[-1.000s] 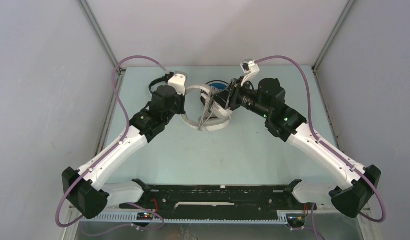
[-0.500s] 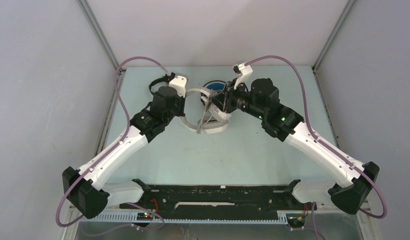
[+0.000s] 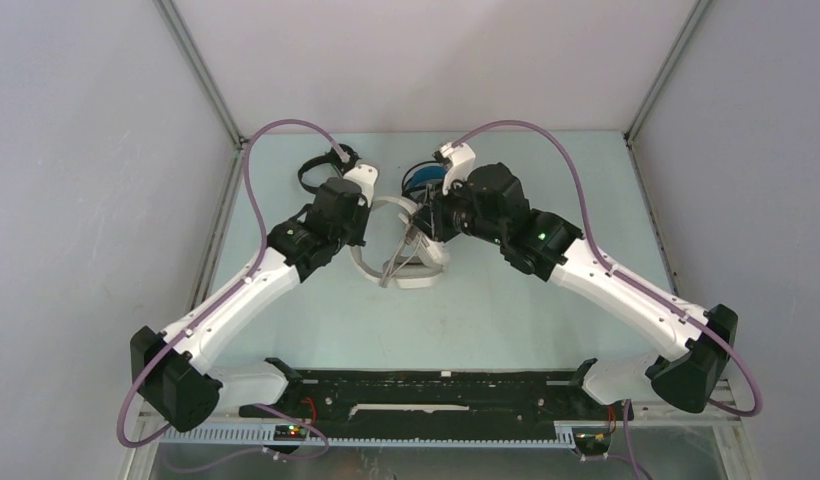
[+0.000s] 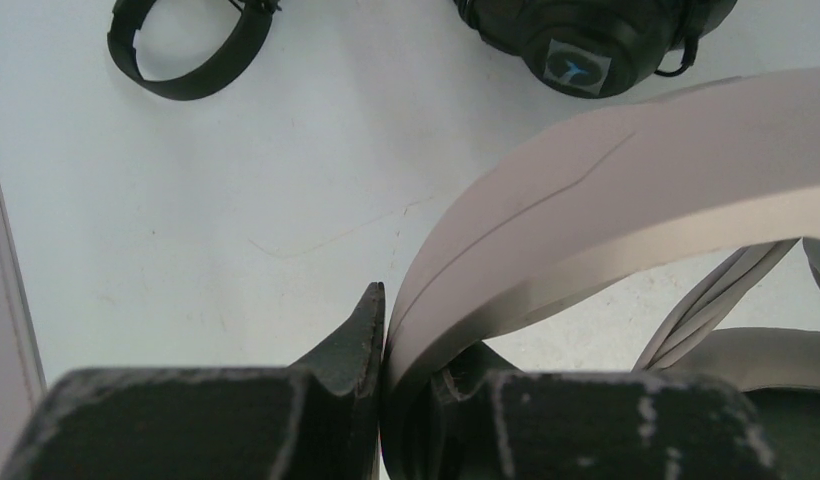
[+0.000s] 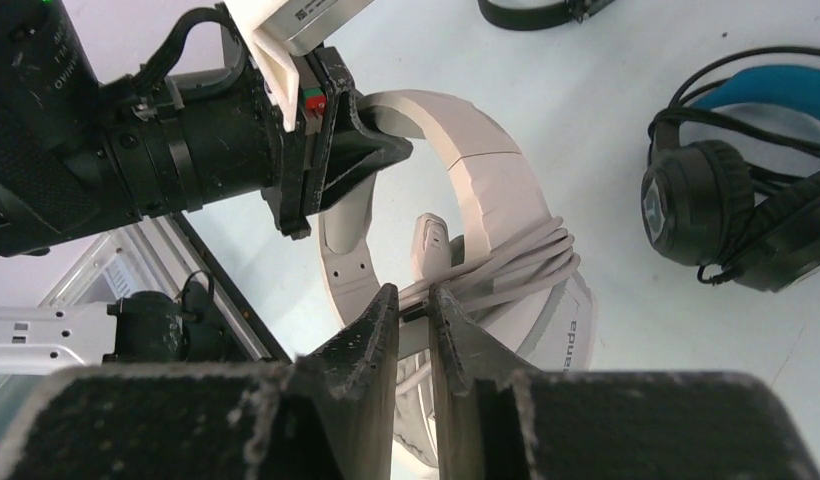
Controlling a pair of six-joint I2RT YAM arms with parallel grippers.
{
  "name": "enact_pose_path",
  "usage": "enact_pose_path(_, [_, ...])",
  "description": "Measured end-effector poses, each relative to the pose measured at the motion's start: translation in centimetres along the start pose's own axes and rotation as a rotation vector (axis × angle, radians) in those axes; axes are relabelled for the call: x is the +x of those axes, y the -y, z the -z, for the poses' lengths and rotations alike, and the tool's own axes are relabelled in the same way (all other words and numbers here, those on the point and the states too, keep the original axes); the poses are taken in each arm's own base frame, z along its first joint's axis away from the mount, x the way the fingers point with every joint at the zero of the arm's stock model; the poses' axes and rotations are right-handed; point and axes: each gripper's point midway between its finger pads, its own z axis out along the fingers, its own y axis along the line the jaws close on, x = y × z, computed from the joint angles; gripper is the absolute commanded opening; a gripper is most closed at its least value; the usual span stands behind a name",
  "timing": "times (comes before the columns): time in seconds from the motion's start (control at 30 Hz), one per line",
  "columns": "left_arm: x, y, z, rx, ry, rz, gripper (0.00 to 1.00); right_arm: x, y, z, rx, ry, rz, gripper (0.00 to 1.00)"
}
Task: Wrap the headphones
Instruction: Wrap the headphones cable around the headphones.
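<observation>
One of three underway: white headset (image 3: 418, 276) mid-table (image 3: 506, 310), left gripper (image 4: 386, 315) jaws clamping its headband, right gripper (image 5: 414, 300) jaws pinching the bundled cable (image 5: 511, 260). Blue-band pair (image 5: 731, 205) and black pair (image 4: 186, 55) lie beyond; can't tell whether they're wrapped.

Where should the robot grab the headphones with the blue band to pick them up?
Probably the blue headband, coming down from above. It's a thin strip lying in the open, so it's easy to pinch across. The round ear cup looks too wide to pinch.
</observation>
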Motion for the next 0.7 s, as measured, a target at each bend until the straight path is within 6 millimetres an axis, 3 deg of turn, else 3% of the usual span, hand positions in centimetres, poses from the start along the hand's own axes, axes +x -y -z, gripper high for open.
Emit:
enact_pose_path(0.3, [1.7, -0.2, 0.0, -0.010, -0.084, -0.025, 0.00, 1.9, -0.6, -0.5, 0.021, -0.055, -0.015, 0.19])
enact_pose_path(0.7, [1.9, -0.3, -0.6, -0.018, -0.108, -0.019, 0.00, 2.2, 0.5, -1.2, 0.103, -0.006, -0.118, 0.20])
